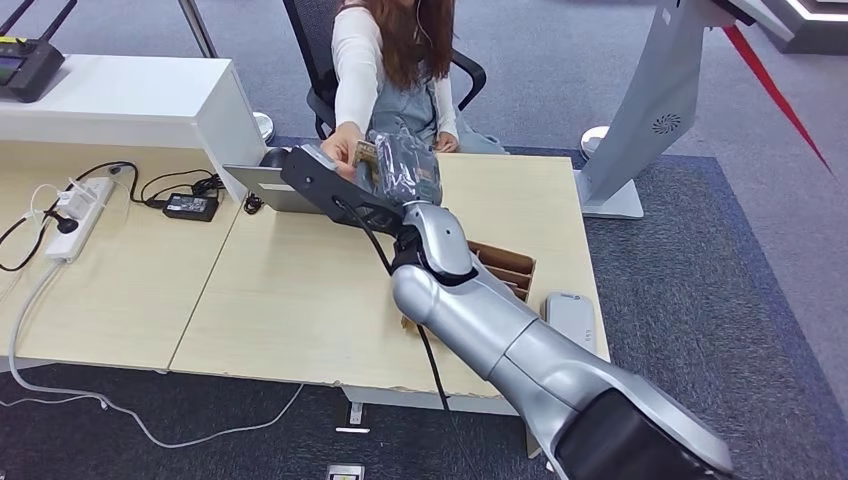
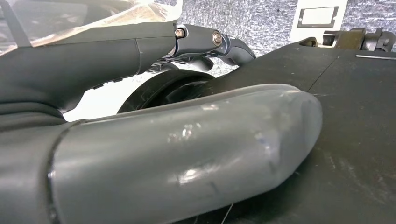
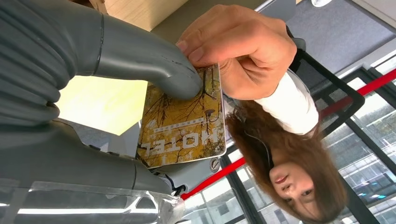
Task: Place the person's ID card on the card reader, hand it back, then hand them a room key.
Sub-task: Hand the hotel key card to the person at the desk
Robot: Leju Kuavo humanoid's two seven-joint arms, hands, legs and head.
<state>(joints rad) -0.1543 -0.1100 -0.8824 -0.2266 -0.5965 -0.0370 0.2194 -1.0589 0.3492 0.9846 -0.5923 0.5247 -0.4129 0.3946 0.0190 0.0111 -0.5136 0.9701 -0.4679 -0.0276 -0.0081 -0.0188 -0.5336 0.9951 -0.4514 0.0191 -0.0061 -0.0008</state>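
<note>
My right hand (image 1: pixel 402 166), wrapped in clear plastic, reaches across the wooden table (image 1: pixel 300 290) toward the seated person (image 1: pixel 395 60). It pinches a yellow room key card (image 1: pixel 365 155) printed "HOTEL" (image 3: pixel 184 123) between thumb (image 3: pixel 144 60) and fingers. The person's hand (image 3: pixel 238 46) grips the same card at its far edge, touching my thumb. A grey card reader (image 1: pixel 571 318) lies near the table's right front edge. My left hand (image 2: pixel 187 154) hangs with thumb and fingers apart, holding nothing.
A brown compartment box (image 1: pixel 508 268) sits on the table beside my right forearm. A grey laptop (image 1: pixel 258 186), black adapter (image 1: pixel 190 207) and white power strip (image 1: pixel 75 215) lie at the left. A white cabinet (image 1: pixel 120 100) stands behind, a white stand (image 1: pixel 640 120) at the right.
</note>
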